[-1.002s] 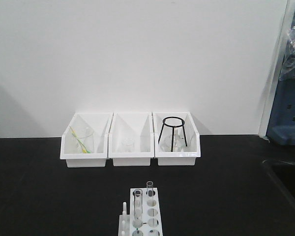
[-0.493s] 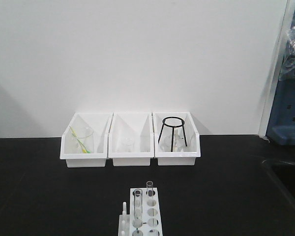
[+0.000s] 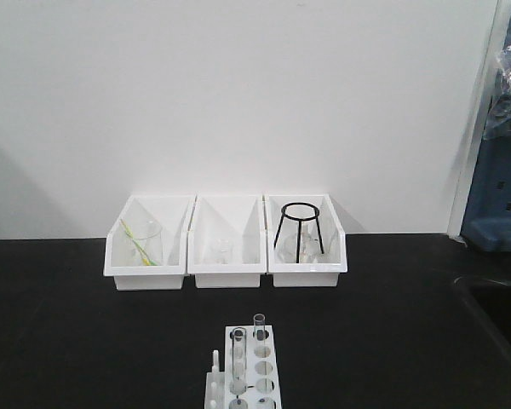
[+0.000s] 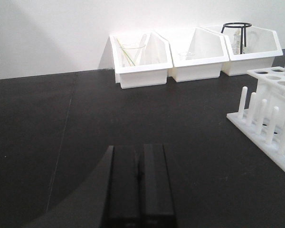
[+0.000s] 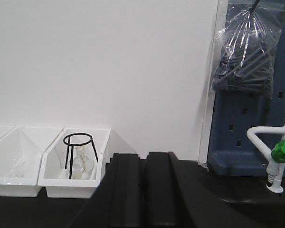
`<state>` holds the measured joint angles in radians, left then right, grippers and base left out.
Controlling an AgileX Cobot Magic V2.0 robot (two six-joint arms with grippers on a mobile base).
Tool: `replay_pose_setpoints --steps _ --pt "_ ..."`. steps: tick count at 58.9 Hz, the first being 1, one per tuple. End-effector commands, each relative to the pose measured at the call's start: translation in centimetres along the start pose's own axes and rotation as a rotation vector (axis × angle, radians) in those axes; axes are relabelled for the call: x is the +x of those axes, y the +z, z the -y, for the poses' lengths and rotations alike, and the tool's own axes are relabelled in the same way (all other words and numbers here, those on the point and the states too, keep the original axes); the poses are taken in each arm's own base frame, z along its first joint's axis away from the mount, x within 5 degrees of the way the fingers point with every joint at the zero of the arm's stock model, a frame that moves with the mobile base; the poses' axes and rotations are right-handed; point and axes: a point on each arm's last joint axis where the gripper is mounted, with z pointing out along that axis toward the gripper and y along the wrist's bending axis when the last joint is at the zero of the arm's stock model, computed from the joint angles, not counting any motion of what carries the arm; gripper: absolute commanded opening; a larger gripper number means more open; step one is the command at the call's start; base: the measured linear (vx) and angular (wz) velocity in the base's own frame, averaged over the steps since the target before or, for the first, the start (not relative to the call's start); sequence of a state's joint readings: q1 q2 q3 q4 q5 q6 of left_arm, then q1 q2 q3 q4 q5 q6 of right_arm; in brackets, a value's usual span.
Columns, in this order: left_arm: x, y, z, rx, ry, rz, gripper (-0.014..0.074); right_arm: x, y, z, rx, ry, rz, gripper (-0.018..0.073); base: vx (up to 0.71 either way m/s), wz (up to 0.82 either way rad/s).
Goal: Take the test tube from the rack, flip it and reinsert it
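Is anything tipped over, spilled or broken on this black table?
Nothing stands out. One slim clear glass test tube and its twin stand upright in the small white plastic rack, the three white open-fronted bins sit in an even row by the wall, and the black table shows no spill.

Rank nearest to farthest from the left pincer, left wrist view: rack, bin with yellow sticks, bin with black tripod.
1. rack: to the right of the left pincer, nearest.
2. bin with yellow sticks: at the wall, leftmost of the row.
3. bin with black tripod: at the wall, rightmost, farthest.
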<state>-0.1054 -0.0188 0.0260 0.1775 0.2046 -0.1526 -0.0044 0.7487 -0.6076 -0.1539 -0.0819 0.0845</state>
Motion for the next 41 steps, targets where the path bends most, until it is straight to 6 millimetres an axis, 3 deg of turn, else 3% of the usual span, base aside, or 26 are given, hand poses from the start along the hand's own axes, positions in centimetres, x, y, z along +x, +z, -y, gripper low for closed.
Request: replay_pose_setpoints --steps 1,11,19,32,41 --pt "-0.9 -0.1 0.1 0.013 -0.014 0.091 -0.0006 -2.0 -0.1 0.1 -0.001 -0.021 0.120 0.0257 0.00 0.00" --pt "-0.9 -0.1 0.1 0.013 -0.014 0.091 -0.0006 -2.1 -0.1 0.1 -0.001 -0.021 0.128 0.0506 0.00 0.00" --pt "-0.9 -0.1 0.1 0.013 -0.014 0.091 -0.0006 -2.2 -0.1 0.1 -0.003 0.000 0.141 0.0619 0.00 0.00" --pt "-0.9 -0.1 0.1 0.013 -0.014 0.091 -0.0006 -2.5 0.0 0.0 -0.018 0.062 0.184 0.0592 0.00 0.00" --pt "-0.9 -0.1 0.1 0.013 -0.014 0.091 -0.0006 -0.3 0.6 -1.9 -0.135 0.019 0.173 0.0538 0.00 0.00"
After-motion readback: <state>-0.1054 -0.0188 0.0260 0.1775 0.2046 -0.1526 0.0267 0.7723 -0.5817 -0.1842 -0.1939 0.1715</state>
